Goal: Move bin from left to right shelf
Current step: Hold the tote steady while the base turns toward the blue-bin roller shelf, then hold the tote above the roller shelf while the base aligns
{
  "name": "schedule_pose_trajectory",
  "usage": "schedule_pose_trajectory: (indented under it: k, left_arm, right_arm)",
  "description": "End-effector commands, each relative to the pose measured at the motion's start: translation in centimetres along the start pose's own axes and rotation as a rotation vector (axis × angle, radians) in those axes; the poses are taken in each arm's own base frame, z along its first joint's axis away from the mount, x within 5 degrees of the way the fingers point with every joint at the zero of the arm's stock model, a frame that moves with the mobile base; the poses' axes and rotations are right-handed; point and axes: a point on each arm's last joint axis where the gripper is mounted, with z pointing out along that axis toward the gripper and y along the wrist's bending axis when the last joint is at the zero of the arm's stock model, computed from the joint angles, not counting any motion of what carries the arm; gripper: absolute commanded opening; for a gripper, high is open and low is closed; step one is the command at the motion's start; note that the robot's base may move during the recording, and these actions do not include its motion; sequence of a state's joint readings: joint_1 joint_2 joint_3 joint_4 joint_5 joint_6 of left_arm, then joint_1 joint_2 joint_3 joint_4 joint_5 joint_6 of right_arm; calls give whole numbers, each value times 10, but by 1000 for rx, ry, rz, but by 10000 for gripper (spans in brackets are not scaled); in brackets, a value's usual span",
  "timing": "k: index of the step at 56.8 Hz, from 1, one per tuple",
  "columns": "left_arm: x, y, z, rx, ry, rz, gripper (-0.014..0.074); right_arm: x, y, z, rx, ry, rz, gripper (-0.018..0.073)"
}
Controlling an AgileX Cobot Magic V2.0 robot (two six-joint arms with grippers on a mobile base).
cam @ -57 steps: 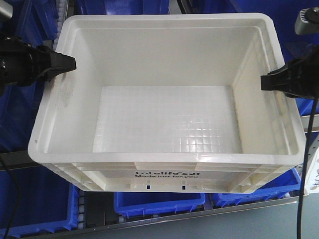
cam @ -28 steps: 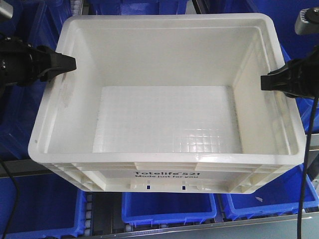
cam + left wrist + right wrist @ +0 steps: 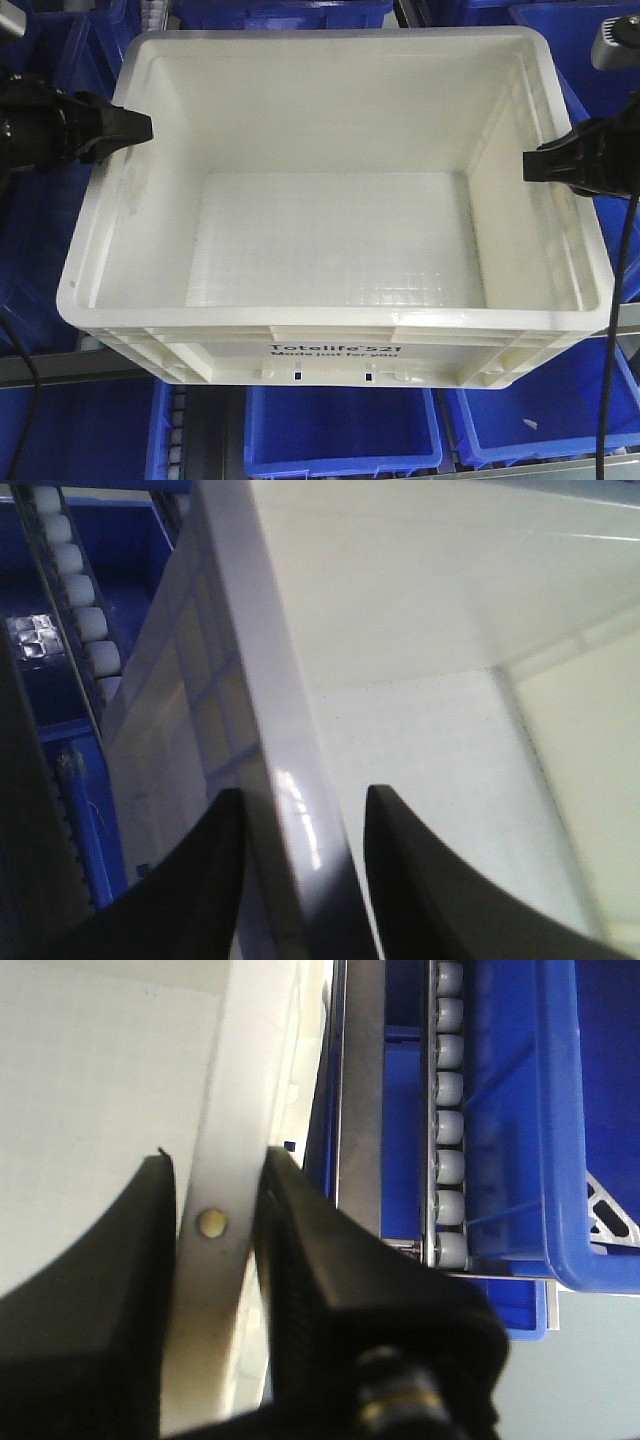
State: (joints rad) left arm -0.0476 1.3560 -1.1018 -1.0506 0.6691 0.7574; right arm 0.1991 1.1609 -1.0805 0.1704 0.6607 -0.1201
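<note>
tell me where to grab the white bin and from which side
Grip the white bin by its two side-wall rims: left pincer and right pincer each come from outside, one jaw inside. It is too wide for one pincer, and the thin upright rim fits between the jaws.

I see my white, ribbed-rim bin point(image 3: 330, 110) upright, level, open top up, with black "Totelife 521" print on its six o'clock side.
</note>
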Motion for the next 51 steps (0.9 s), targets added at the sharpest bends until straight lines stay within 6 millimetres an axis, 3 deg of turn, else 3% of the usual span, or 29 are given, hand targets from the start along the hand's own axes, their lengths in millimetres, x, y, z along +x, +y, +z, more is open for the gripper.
schedule_pose_trajectory:
  k: [1, 51]
  left_arm:
    - [-8, -50, -17, 291, 10, -35, -3]
    - [-8, -50, -17, 291, 10, -35, -3]
  right_arm:
    - [-28, 16, -20, -112, -227, 96, -4]
    - [-28, 16, -20, -112, -227, 96, -4]
